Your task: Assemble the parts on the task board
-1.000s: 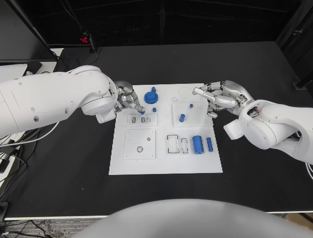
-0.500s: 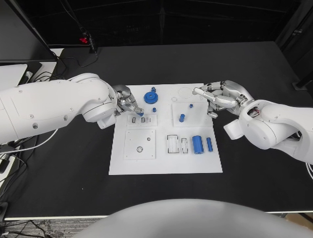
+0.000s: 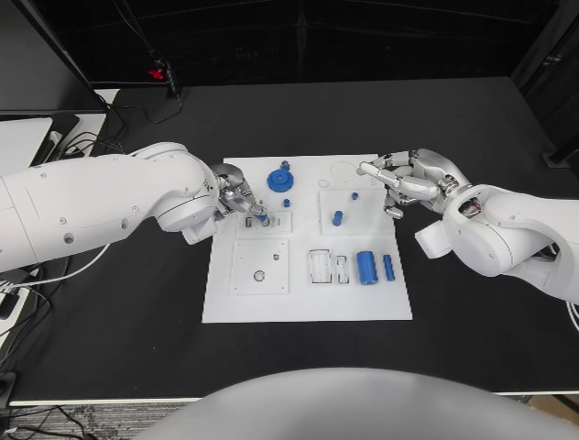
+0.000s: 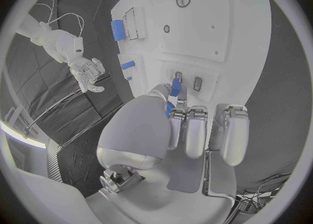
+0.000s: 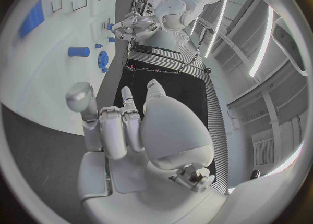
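Note:
The white task board lies mid-table. My left hand pinches a small blue part and holds it down at the small slotted plate on the board's left side. In the left wrist view the blue part stands at one of two dark slots beyond my left hand. My right hand hovers over the board's far right corner with fingers apart and nothing in them. A blue gear stands near the far edge.
A thick blue cylinder and a thinner blue bar lie at the board's right. A blue peg stands on the square plate under my right hand. The right wrist view shows the gear and my left hand.
My left hand has shifted a little toward the near side, bringing the small blue part from beside the gear down to the slotted plate. My right hand has stayed where it was.

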